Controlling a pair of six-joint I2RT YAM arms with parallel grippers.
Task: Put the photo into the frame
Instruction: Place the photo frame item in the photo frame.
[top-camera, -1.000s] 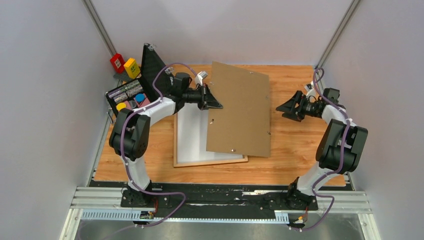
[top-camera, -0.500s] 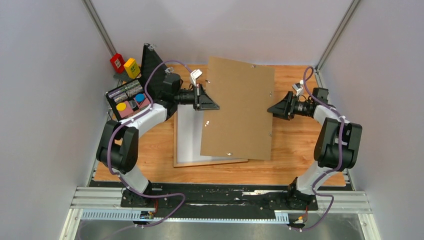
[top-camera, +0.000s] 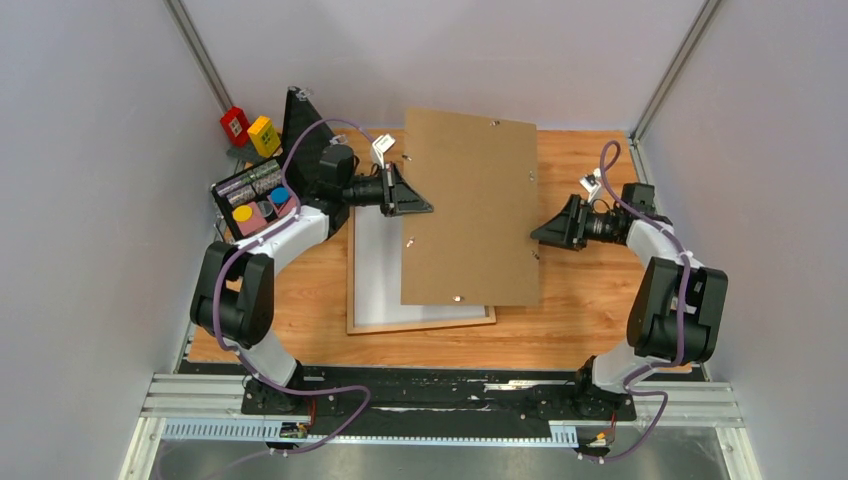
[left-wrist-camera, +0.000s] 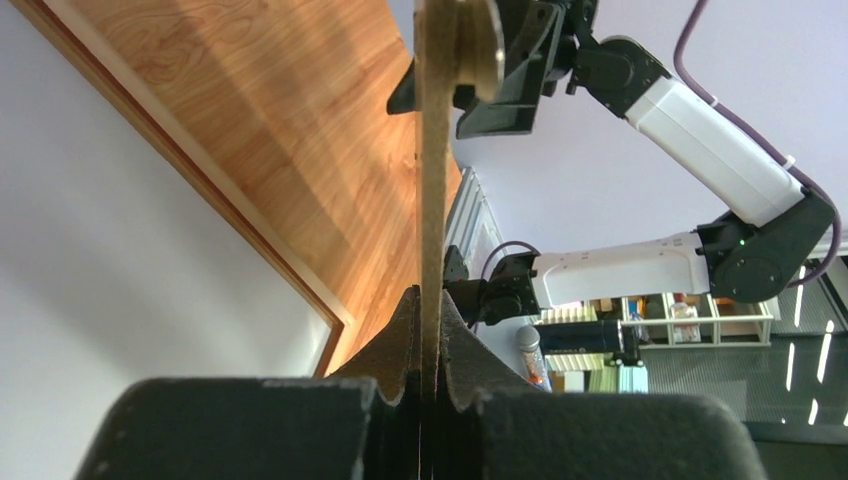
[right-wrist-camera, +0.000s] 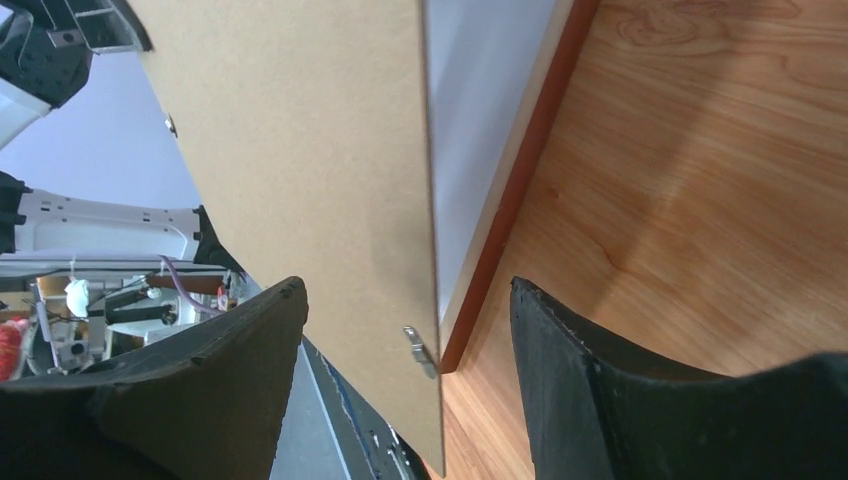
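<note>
The frame (top-camera: 420, 323) lies flat on the wooden table, and a white surface (top-camera: 378, 270) fills its opening; I cannot tell whether that is the photo. Above it hangs the plain brown backing board (top-camera: 470, 210), tilted, with my left gripper (top-camera: 425, 208) shut on its left edge. The left wrist view shows the board's thin edge (left-wrist-camera: 432, 200) pinched between the jaws of the left gripper (left-wrist-camera: 430, 300). My right gripper (top-camera: 537, 238) is open at the board's right edge. In the right wrist view the board (right-wrist-camera: 300, 150) stands between the right gripper's (right-wrist-camera: 405, 290) fingers (right-wrist-camera: 230, 350) without touching them, the frame's reddish rail (right-wrist-camera: 520, 170) behind.
A black case (top-camera: 255, 195) with coloured pieces sits at the table's left edge, close to the left arm. Red (top-camera: 235, 124) and yellow (top-camera: 264, 134) blocks and a black triangular stand (top-camera: 303, 125) are at the back left. Grey walls close both sides.
The left arm has carried the board up and towards the back, squaring it over the frame. The right gripper has moved left until its jaws straddle the board's right edge, narrowing slightly.
</note>
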